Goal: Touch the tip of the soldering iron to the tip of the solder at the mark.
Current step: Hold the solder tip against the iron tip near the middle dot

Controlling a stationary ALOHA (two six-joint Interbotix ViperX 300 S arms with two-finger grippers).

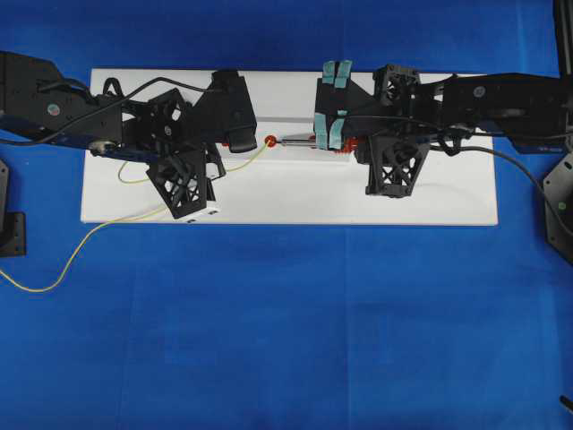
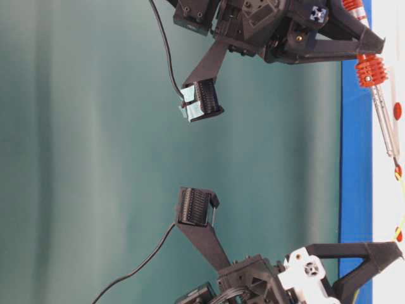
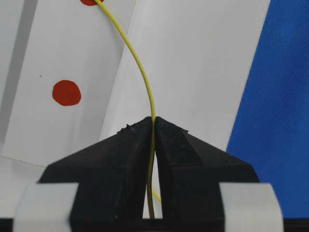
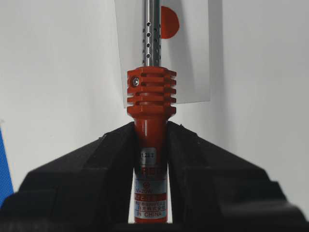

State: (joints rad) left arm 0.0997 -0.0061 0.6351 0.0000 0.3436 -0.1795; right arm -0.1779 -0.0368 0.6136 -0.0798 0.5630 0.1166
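My right gripper [image 4: 150, 126] is shut on the red handle of the soldering iron [image 4: 150, 96], just behind its orange-red collar. The silver shaft [image 1: 295, 140] points left at a red mark [image 1: 271, 141] on the white board. My left gripper [image 3: 153, 121] is shut on the yellow solder [image 3: 140, 67], which curves from the jaws up to that mark. From overhead the solder end [image 1: 261, 150] and the iron tip both lie at the mark. I cannot tell if they touch. In the table-level view the iron tip [image 2: 397, 162] sits by the mark [image 2: 397, 171].
The white board [image 1: 295, 193] lies on blue cloth. A second red mark [image 3: 66, 93] sits left of the solder. The loose solder trails off the board's left edge [image 1: 54, 279]. The iron's black cord [image 1: 515, 161] runs off to the right.
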